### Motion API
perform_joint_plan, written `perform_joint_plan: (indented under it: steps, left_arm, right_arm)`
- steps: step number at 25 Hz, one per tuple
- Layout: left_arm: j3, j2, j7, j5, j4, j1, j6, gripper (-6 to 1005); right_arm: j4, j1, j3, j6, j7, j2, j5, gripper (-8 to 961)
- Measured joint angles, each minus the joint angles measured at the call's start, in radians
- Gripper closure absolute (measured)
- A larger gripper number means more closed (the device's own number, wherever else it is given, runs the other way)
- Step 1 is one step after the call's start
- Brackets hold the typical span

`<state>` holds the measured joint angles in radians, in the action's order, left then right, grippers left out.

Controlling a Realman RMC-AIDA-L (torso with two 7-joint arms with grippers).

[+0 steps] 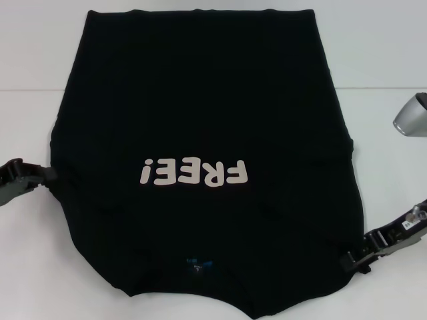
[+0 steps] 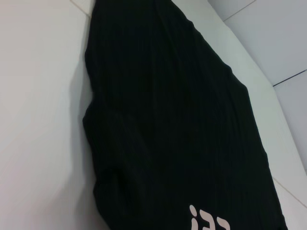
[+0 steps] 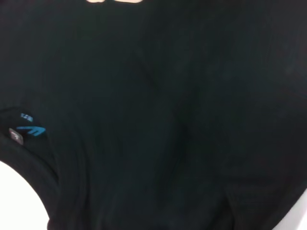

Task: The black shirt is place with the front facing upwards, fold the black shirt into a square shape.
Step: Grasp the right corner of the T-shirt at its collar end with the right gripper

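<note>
The black shirt point(image 1: 200, 120) lies flat on the white table point(image 1: 40, 80), front up, filling the space between the two pincers, its sleeves folded in so the outline is a broad panel with straight sides. Its pale "FREE!" print point(image 1: 195, 173) sits midway between the pincers, reading upside down in the head view, and the small blue neck label point(image 1: 197, 265) is at the collar on the near edge, closer to the right pincer than to the left. The left gripper point(image 1: 48, 175) is low at the shirt's left edge, its tip touching the cloth; whether its fingers are parted or closed on the fabric cannot be told. The right gripper point(image 1: 352, 259) is at the shirt's right near corner, its tip against the cloth edge; it is partly open. Beyond the right pincer, well apart from the shirt, a grey rounded robot part point(image 1: 412, 115) hangs over the table. No containers show. The left wrist view looks along the shirt's long side; the right wrist view shows collar and label close.
</note>
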<state>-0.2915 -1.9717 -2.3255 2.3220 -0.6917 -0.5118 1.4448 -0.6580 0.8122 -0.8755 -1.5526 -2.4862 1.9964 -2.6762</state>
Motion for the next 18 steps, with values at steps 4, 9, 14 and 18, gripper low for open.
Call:
perform_joint_plan:
  steps: [4,9,14,18]
  left_arm:
    - [0.000,0.000,0.000,-0.001,0.000,-0.001,0.000,967]
    - [0.000,0.001,0.000,-0.001,0.002,-0.002,0.000,967]
    - [0.000,0.001,0.002,-0.013,0.007,-0.003,0.001,967]
    - [0.000,0.001,0.002,-0.015,0.008,-0.004,0.003,967]
  right_arm:
    - [0.001,0.010,-0.002,0.003,0.004,0.011,-0.003,376]
    - [0.000,0.009,-0.005,0.004,-0.001,0.012,-0.004,378]
    - [-0.004,0.006,-0.002,0.004,0.004,0.011,-0.001,380]
    - [0.003,0.012,-0.004,0.012,0.005,0.012,-0.005,479]
